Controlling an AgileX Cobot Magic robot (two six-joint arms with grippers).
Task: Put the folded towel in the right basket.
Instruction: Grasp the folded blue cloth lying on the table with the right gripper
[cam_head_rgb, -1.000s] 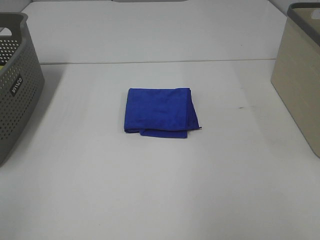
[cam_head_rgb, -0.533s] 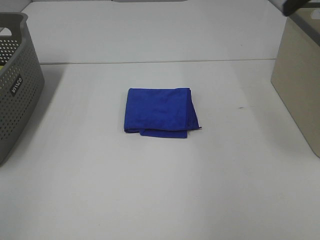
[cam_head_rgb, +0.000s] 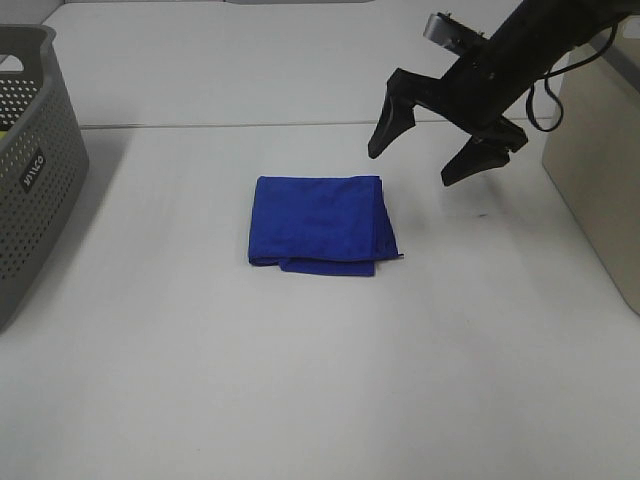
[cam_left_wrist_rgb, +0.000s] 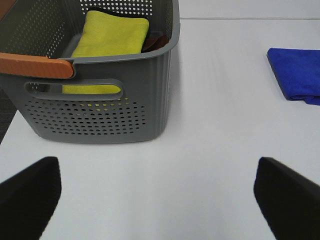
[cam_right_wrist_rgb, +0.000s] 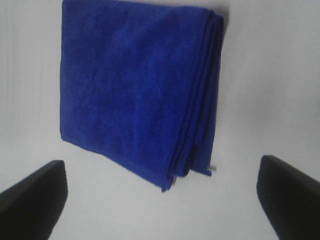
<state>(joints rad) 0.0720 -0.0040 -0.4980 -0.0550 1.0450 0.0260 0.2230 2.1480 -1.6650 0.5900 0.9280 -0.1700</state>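
Note:
The folded blue towel (cam_head_rgb: 318, 224) lies flat on the white table at the middle; it also shows in the right wrist view (cam_right_wrist_rgb: 137, 90) and at the edge of the left wrist view (cam_left_wrist_rgb: 297, 74). The right basket (cam_head_rgb: 600, 150) is beige and stands at the right edge. My right gripper (cam_head_rgb: 425, 152) is open and empty, in the air above the table just right of and behind the towel. In the right wrist view its fingertips (cam_right_wrist_rgb: 32, 192) frame the towel. My left gripper (cam_left_wrist_rgb: 157, 192) is open and empty, near the grey basket.
A grey perforated basket (cam_head_rgb: 30, 170) stands at the left edge; the left wrist view shows it (cam_left_wrist_rgb: 100, 95) holding a yellow cloth (cam_left_wrist_rgb: 112, 37). A table seam (cam_head_rgb: 300, 125) runs across the back.
My right arm has come into the exterior view from the upper right and now hovers open by the towel's far right corner. The towel has not moved.

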